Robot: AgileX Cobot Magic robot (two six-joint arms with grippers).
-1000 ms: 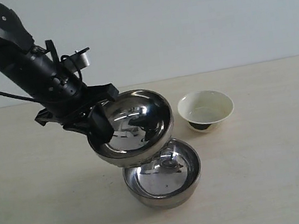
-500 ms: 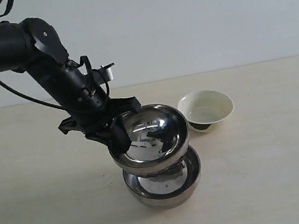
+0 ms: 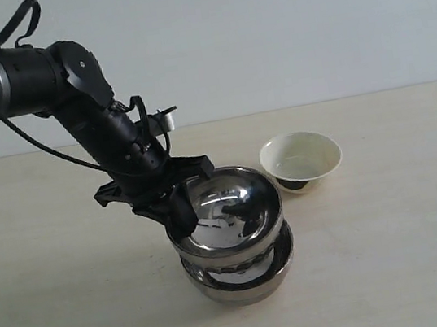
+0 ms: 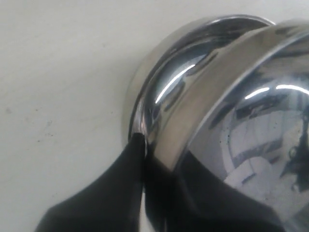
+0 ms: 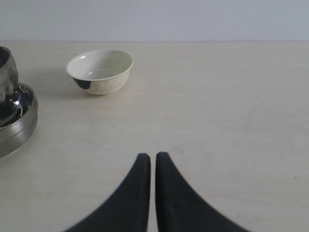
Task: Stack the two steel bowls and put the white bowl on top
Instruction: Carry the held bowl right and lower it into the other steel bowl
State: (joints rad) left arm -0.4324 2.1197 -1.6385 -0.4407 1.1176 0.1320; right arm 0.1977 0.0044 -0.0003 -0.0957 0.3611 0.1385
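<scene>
Upper steel bowl (image 3: 230,211) has dropped since the earlier frames: it was held tilted above and to the left of the lower steel bowl (image 3: 248,281), now it is held partly over and into it, still tilted, not yet nested. Left arm (image 3: 68,95) came down and toward centre with it.

Left gripper (image 3: 178,213) is clenched on the upper bowl's rim at the bowl's left side, one finger inside the bowl, one outside against the wall. Left wrist view confirms it: dark fingers (image 4: 108,198) pinch the brushed rim band, and the lower bowl's edge shows just beyond the outer fingertip. Cannot tell whether that outer finger touches the lower bowl's rim. Upper bowl's rim stands a little above the lower one's, a thin band of the lower bowl showing around the front and right.

Lower bowl of the stack rests on the table (image 3: 399,268), front of centre. White bowl (image 3: 301,159) is upright on the table behind and right of the stack, near it but apart, with nothing in it and not yet on the stack.

Right gripper (image 5: 153,162) is closed, tips almost together, gripping nothing. It hangs over bare table, well apart from the white bowl and the stack; both show ahead of it in the right wrist view. It is out of the exterior view.
</scene>
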